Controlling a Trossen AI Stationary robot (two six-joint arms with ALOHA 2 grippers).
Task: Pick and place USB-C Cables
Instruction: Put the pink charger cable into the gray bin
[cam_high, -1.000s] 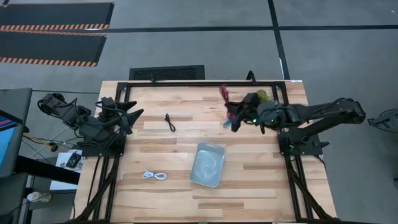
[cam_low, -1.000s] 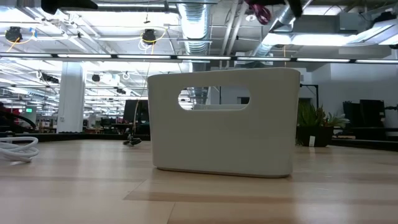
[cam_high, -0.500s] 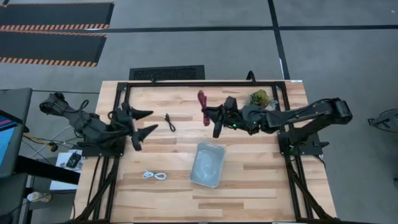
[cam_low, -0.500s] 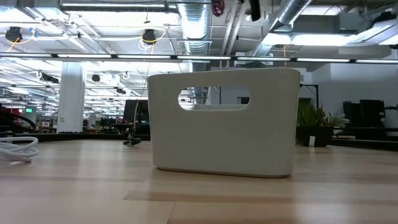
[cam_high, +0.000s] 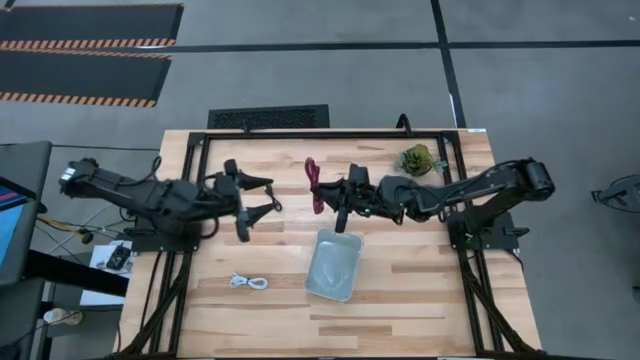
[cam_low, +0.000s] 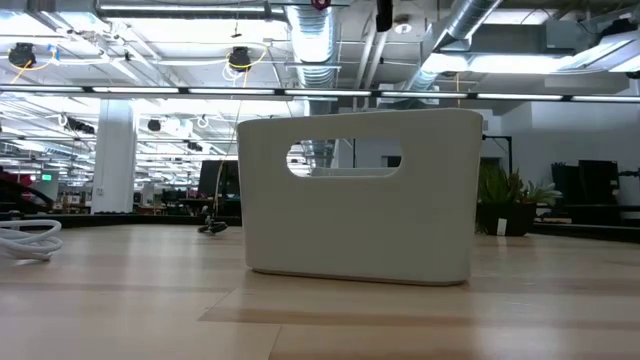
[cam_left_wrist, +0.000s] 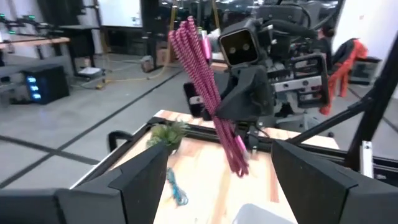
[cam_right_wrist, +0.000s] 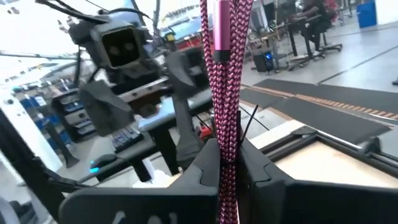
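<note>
The magenta-red cable (cam_high: 312, 185) is a folded bundle in my shut right gripper (cam_high: 333, 195), high above the table's middle; it also shows in the left wrist view (cam_left_wrist: 205, 81) and the right wrist view (cam_right_wrist: 224, 81). My left gripper (cam_high: 268, 196) is open, facing the right gripper a short way off. The black cable (cam_high: 275, 203) lies flat on the table under the left fingers. The white cable (cam_high: 248, 282) lies coiled near the near-left area. The teal-blue cable (cam_left_wrist: 176, 190) lies on the wood by the green clump. My right gripper pinches the magenta-red cable's folded bundle between its two fingers (cam_right_wrist: 205, 168), near the bundle's middle. Several strands lie together in the hold. The fingers come level from the table's right side, across the bundle. The bundle is lifted clear and is tilted, reaching both above and below the fingers.
A pale tray (cam_high: 333, 264) sits near the table's middle, toward the near edge, and fills the low view (cam_low: 360, 195). A green leafy clump (cam_high: 416, 158) sits at the far right. Bare wood lies between the tray and the white cable.
My right gripper has carried the magenta-red cable toward the table's left, from just right of the middle to the middle. My left arm has reached out toward the table's right, so the two grippers now face each other closely. The cables on the table have kept still.
</note>
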